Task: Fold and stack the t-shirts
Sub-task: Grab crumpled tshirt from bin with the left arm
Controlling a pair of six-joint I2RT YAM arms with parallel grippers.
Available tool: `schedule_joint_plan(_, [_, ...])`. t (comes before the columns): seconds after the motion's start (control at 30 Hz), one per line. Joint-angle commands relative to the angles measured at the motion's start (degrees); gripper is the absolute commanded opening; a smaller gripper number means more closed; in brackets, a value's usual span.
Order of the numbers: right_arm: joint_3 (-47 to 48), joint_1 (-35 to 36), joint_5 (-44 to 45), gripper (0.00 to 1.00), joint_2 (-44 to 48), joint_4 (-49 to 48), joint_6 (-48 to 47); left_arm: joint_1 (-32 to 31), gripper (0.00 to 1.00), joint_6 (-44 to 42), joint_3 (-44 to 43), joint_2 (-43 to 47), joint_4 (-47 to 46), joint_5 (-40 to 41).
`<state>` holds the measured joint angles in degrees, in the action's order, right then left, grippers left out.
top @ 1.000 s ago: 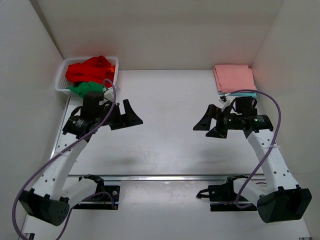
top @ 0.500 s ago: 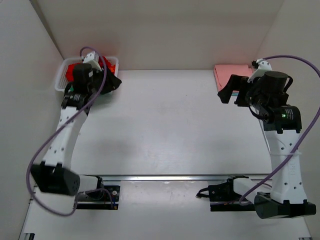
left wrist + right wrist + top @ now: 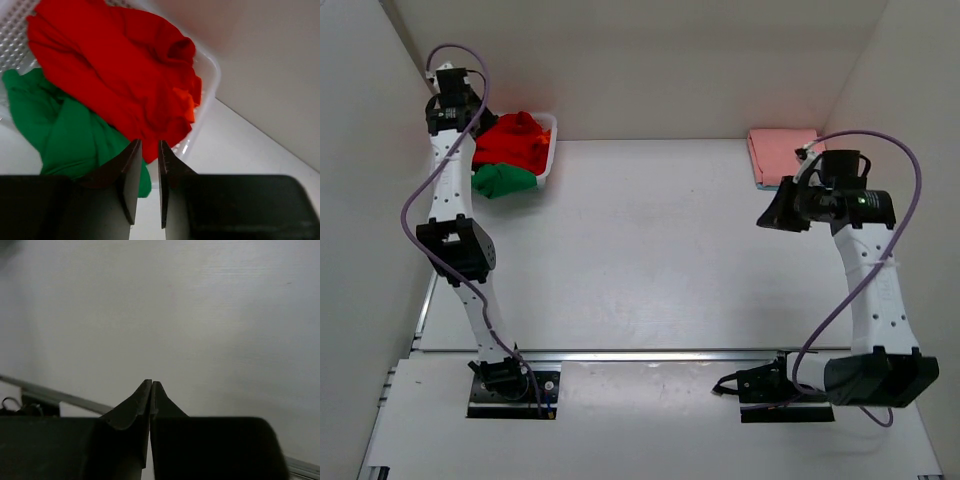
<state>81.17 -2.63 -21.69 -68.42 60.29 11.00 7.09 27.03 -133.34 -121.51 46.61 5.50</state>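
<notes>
Left tool (image 3: 149, 145): the jaws are set a narrow slit apart, and nothing is clamped between them. The tool is held above the white lattice basket (image 3: 207, 65), clear of the cloth.

Red t-shirt (image 3: 110, 65): it is seen crumpled straight ahead of the left tool's tips and fills most of the basket. A small orange t-shirt (image 3: 186, 102) is exposed as a patch at the red one's edge, ahead and to the right of the tips.

Green t-shirt (image 3: 65, 130): it is bunched ahead and to the left of the tips, and is draped over the basket's near rim onto the bench (image 3: 650, 250).

Right tool (image 3: 151, 384): the jaws are closed tip to tip, with nothing gripped. Mostly bare bench surface is shown below and ahead of its tips in the wrist view.

Salmon pink t-shirt (image 3: 782, 152): it is laid folded and flat on the bench at the far right corner. In the overhead view it is placed behind the right tool, on the far-wall side, near it but not touched by it. The basket is set well apart from this tool, across the bench.
</notes>
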Motion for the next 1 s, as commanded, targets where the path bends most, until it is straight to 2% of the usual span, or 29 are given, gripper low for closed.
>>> schedule_joint_plan(0.0, [2.3, 3.8, -13.4, 0.0, -2.8, 5.1, 4.5, 2.8, 0.31, 3.2, -0.9, 0.8, 5.4, -2.2])
schedule_joint_plan(0.07, [-4.0, 7.3, -16.6, 0.01, -0.5, -2.9, 8.5, 3.5, 0.4, 4.1, 4.1, 1.5, 1.7, -4.1])
schedule_joint_plan(0.1, [-3.4, 7.6, -17.0, 0.26, -0.4, -2.4, 8.1, 4.0, 0.48, 4.3, 5.9, 1.3, 0.0, -3.9])
schedule_joint_plan(0.13, [-1.9, 6.3, -15.8, 0.58, -0.7, -0.1, 7.8, 3.8, 0.54, 4.4, 6.2, 0.9, -0.4, -3.7])
schedule_joint_plan(0.17, [-1.5, 5.6, -16.5, 0.69, -0.7, -1.1, 7.2, 3.9, 0.58, 4.4, 5.9, -0.2, -1.0, -2.9])
schedule_joint_plan(0.2, [-0.9, 7.4, -15.2, 0.73, -0.4, -1.3, 7.5, 4.0, 0.6, 4.4, 4.5, -1.6, -1.0, -2.5])
schedule_joint_plan(0.23, [0.8, 7.6, -13.7, 0.79, -0.7, -0.8, 7.3, 4.2, 0.69, 4.7, 2.6, -2.8, -0.6, -2.2])
schedule_joint_plan(0.27, [1.4, 8.0, -12.5, 0.82, -0.8, -0.1, 6.3, 4.2, 0.75, 4.8, 1.4, -4.6, -0.3, -2.0])
schedule_joint_plan(0.33, [2.8, 8.3, -11.9, 0.84, -1.6, 0.8, 5.8, 4.8, 0.75, 5.5, -2.1, -7.2, 0.3, -2.2])
schedule_joint_plan(0.43, [1.5, 5.5, -14.5, 0.79, -1.9, 1.0, 5.7, 5.3, 0.76, 7.9, -1.8, -10.4, -2.3, -2.0])
schedule_joint_plan(0.57, [0.0, 2.7, -15.9, 0.79, 0.1, 1.1, 6.2, 6.8, 0.69, 10.1, -0.3, -12.8, -6.3, -1.8])
schedule_joint_plan(0.77, [-0.6, 4.3, -13.7, 0.79, -0.7, 2.9, 6.4, 9.0, 0.69, 12.8, -6.0, -19.4, -9.5, -2.9])
schedule_joint_plan(0.97, [-1.4, 6.8, -13.5, 0.77, -2.9, 4.3, 5.7, 9.8, 0.71, 15.3, -5.5, -22.5, -16.0, -3.7])
